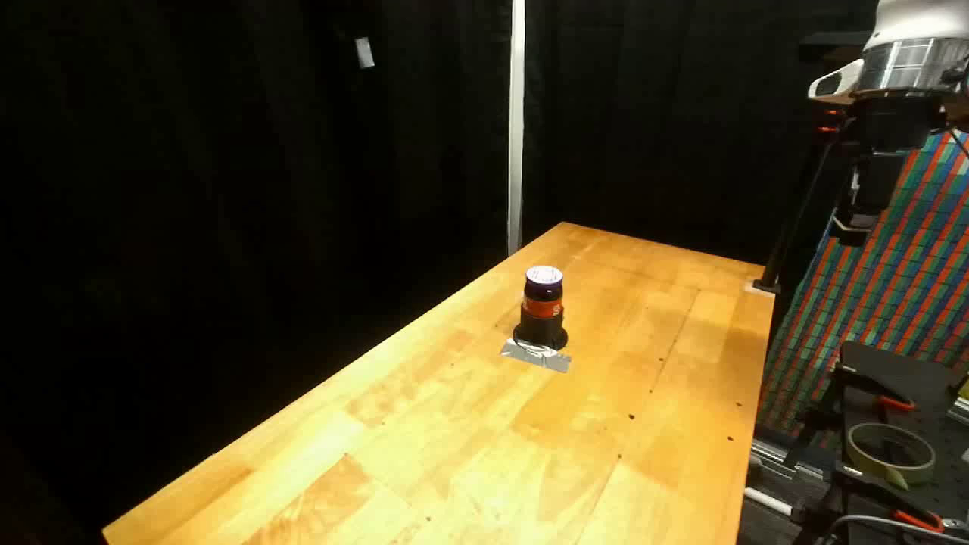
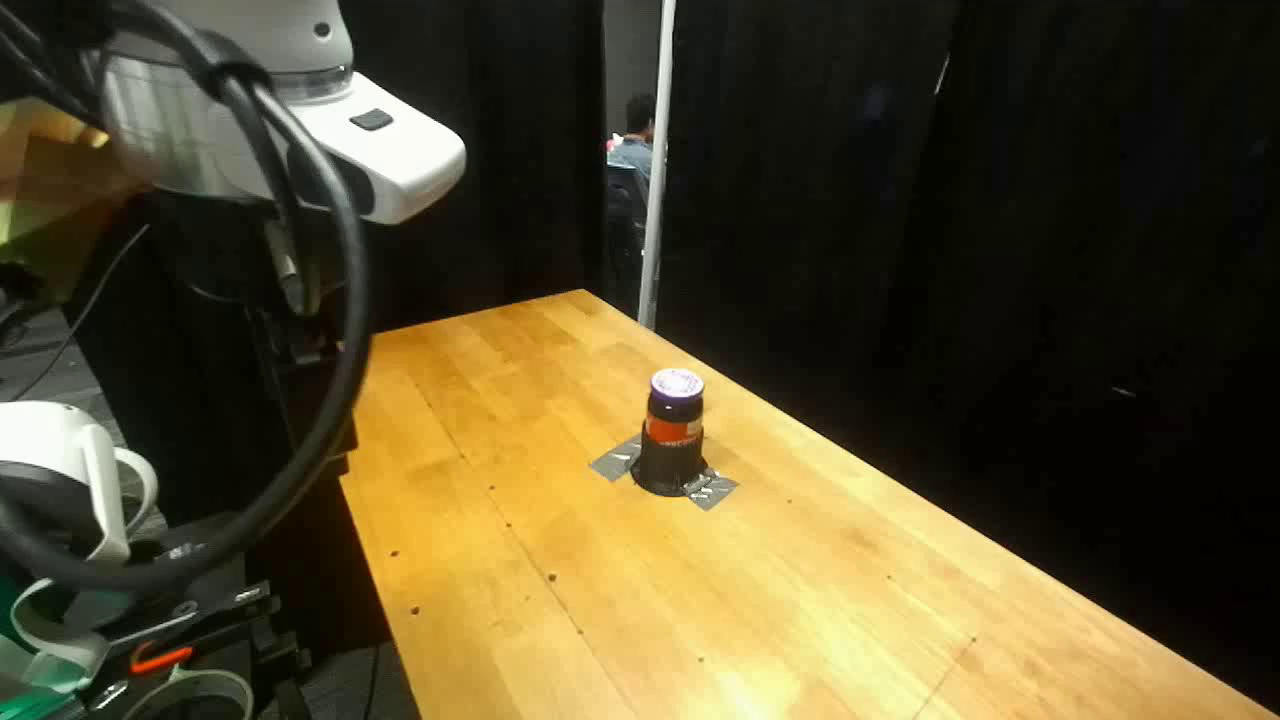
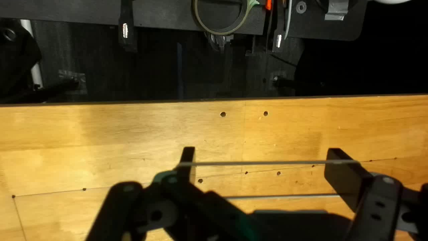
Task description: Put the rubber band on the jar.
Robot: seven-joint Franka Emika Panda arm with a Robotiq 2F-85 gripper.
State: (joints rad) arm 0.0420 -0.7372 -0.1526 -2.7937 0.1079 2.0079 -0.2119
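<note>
The jar [image 1: 543,309] stands upright on the wooden table with a white-and-purple lid and orange label; it also shows in an exterior view [image 2: 674,430]. Its lower part sits in a black holder [image 2: 668,470]. My gripper [image 3: 262,157] is open in the wrist view. A thin grey rubber band [image 3: 265,163] is stretched around the outside of both fingers, with two strands crossing the gap. In an exterior view the gripper [image 1: 854,231] hangs above the table's right edge, well apart from the jar. The jar is out of the wrist view.
Silver tape [image 1: 536,356] fixes the holder to the table [image 1: 454,424]. A tape roll [image 3: 222,32] and clamps lie on a black bench beyond the table edge. A white pole [image 1: 516,136] and black curtains stand behind. A thick cable [image 2: 350,250] loops from the arm.
</note>
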